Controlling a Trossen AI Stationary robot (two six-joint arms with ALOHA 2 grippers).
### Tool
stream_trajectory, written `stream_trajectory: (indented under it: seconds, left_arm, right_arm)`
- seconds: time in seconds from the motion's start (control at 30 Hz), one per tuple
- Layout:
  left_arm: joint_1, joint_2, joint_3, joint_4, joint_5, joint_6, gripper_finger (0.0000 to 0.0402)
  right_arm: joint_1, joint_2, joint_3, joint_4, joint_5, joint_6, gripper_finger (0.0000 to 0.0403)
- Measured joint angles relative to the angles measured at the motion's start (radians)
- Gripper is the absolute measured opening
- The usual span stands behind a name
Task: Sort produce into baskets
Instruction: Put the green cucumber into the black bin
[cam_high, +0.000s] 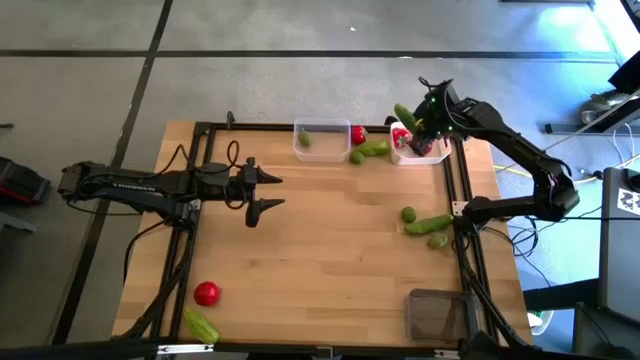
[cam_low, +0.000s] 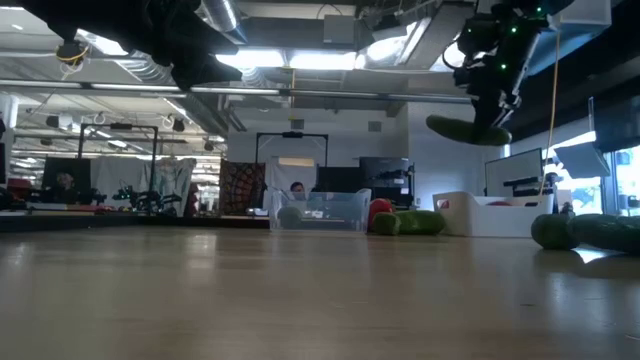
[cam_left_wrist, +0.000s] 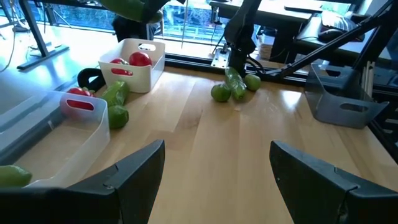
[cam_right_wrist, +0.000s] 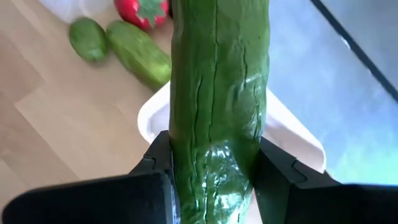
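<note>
**Cucumber held above white basket**

Pinching a cucumber (cam_right_wrist: 217, 93) between its fingers, the right gripper (cam_high: 417, 122) is seen raised over the white basket (cam_high: 432, 154) at the table's far right corner; red pieces (cam_left_wrist: 140, 59) lie inside that basket. The clear basket (cam_high: 320, 150) sits just left of it, with a red piece (cam_high: 358, 134), a cucumber (cam_high: 375, 148) and a green fruit (cam_high: 357, 156) between them. The dark grey basket (cam_high: 436, 316) is at the near right. The left gripper (cam_high: 262, 192) is held with fingers spread over the table's left half.
</note>
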Motion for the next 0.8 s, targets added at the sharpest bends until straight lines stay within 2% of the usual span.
stream_trajectory:
  seconds: [0.27, 0.43, 0.63, 0.8]
  left_arm:
    - [0.0, 0.0, 0.0, 0.0, 0.0, 0.01, 0.0287]
    - [0.0, 0.0, 0.0, 0.0, 0.0, 0.009, 0.0287]
    - [0.001, 0.0, 0.0, 0.002, 0.0, -0.044, 0.0287]
    - [0.002, 0.0, 0.0, 0.061, 0.0, -0.052, 0.0287]
  right_arm:
    - [0.003, 0.0, 0.0, 0.005, 0.007, 0.025, 0.0111]
    - [0.018, 0.0, 0.0, 0.025, -0.112, 0.03, 0.0111]
    - [0.15, 0.0, 0.0, 0.094, -0.213, 0.047, 0.0111]
    - [0.314, 0.008, 0.0, 0.197, -0.22, 0.078, 0.0111]
